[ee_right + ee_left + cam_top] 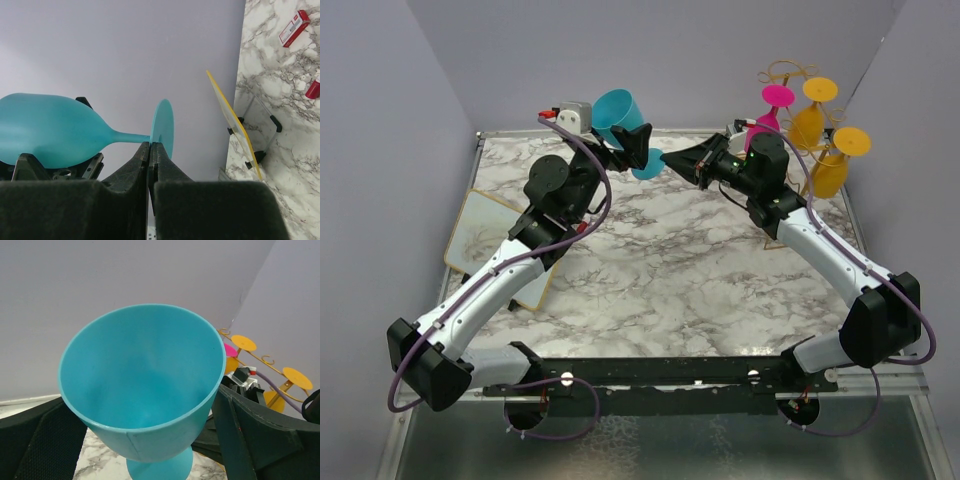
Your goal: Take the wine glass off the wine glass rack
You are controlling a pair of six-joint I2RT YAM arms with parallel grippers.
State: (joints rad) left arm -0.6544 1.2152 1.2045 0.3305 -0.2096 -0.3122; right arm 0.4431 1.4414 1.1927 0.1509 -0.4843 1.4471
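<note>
White marble bench (pixel 660 270) with grey veins. At its far right corner, gold wine glass rack (pixel 786 72), hung with yellow glasses (pixel 807 125) and one pink glass (pixel 777 96). Off the rack and up in the air above the far middle of the bench, teal wine glass (pixel 618 115), tilted, the low part of the bowl between the open fingers (pixel 260 430) of the left pincer (pixel 638 140). Right pincer (pixel 672 158) pressed together, tips pinching the edge of the foot of the wine glass.
</note>
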